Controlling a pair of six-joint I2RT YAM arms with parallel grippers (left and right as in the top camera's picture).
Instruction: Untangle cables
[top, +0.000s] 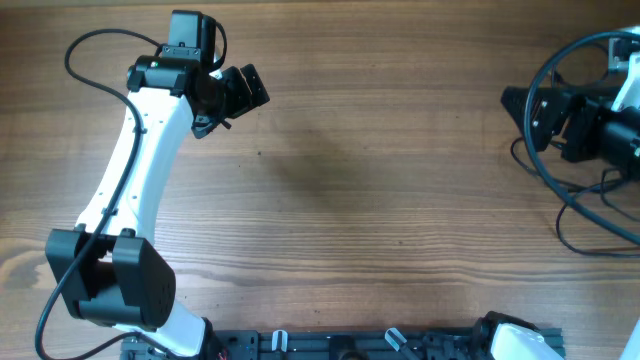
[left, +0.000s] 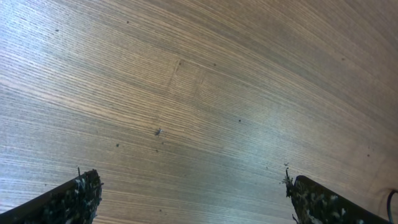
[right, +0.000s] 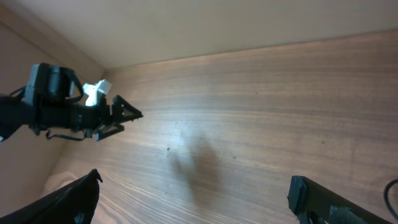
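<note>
Thin black cables (top: 566, 232) lie in loose loops and strands on the wooden table (top: 380, 200) at the far right, under and around my right arm. They run off the right edge and I see no plug. My right gripper (top: 525, 112) is open and empty, pointing left just left of the cables. In the right wrist view its jaws (right: 193, 186) frame only bare wood. My left gripper (top: 248, 88) is open and empty at the far left back, far from the cables. In the left wrist view its jaws (left: 193, 186) are also over bare wood.
A thicker black wire (top: 540, 150) loops round the right arm. The left arm (right: 74, 112) shows in the right wrist view, near the back wall. The arm bases and a black rail (top: 350, 345) line the front edge.
</note>
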